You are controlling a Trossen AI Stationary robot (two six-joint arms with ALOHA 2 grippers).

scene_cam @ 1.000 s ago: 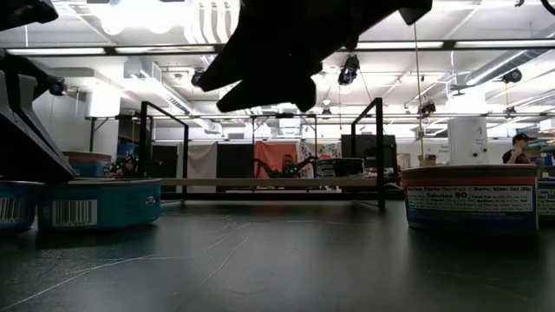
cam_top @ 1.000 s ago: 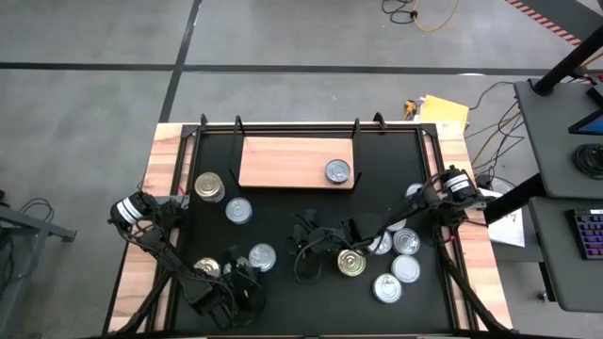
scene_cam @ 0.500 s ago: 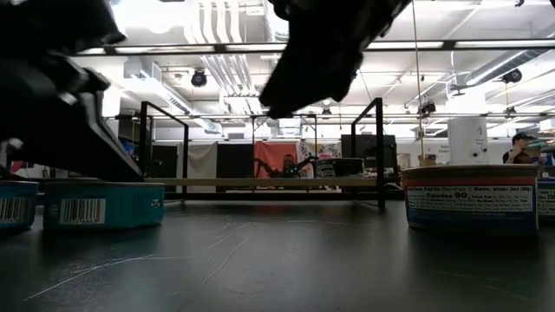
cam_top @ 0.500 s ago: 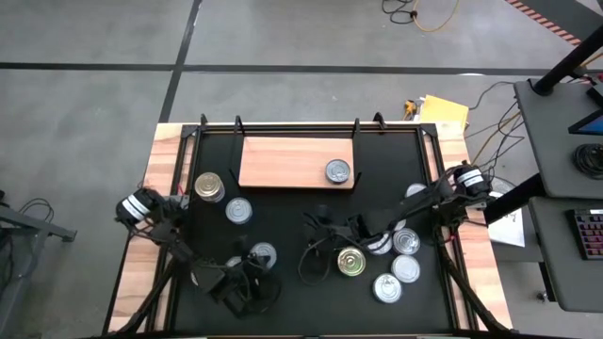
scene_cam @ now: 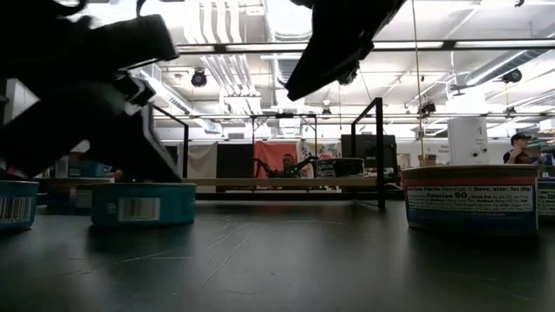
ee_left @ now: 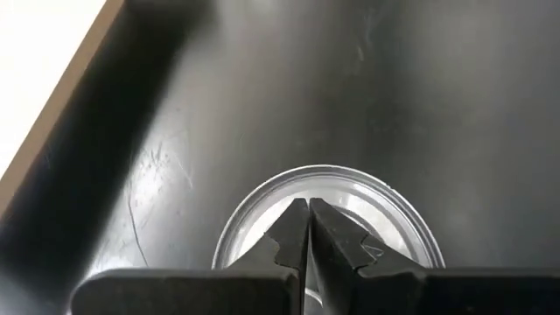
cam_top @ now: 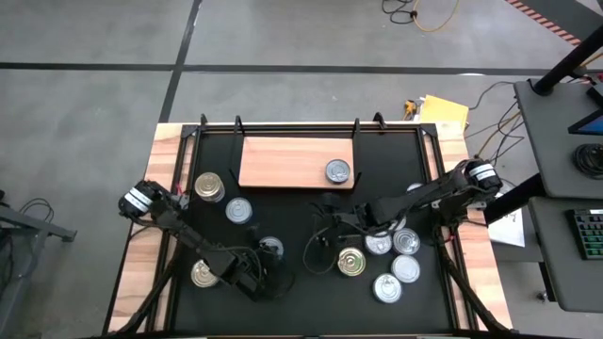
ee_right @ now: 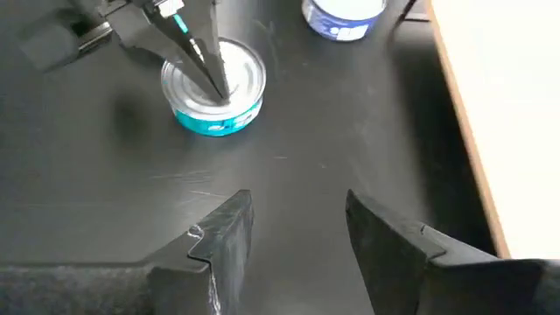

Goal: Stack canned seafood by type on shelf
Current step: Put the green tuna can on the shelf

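Bare black table (cam_top: pixel 292 212) separates closed left hand (ee_left: pixel 307 229) from open right hand (ee_right: pixel 293 223).

Two dark, slender six-joint arms are being shown, each built of black links with round silver-capped joint housings at the table's side edges. Thin black cables are being seen looping beside the links near the wrists. The left arm's black two-finger gripper (ee_left: pixel 307 229) is being shown with matte fingers (ee_left: pixel 284 236) tapering to points and having smooth, straight inner edges. The right arm's black two-finger gripper (ee_right: pixel 293 229) is being shown with broad, flat, angular fingers (ee_right: pixel 223 236) with chamfered edges.
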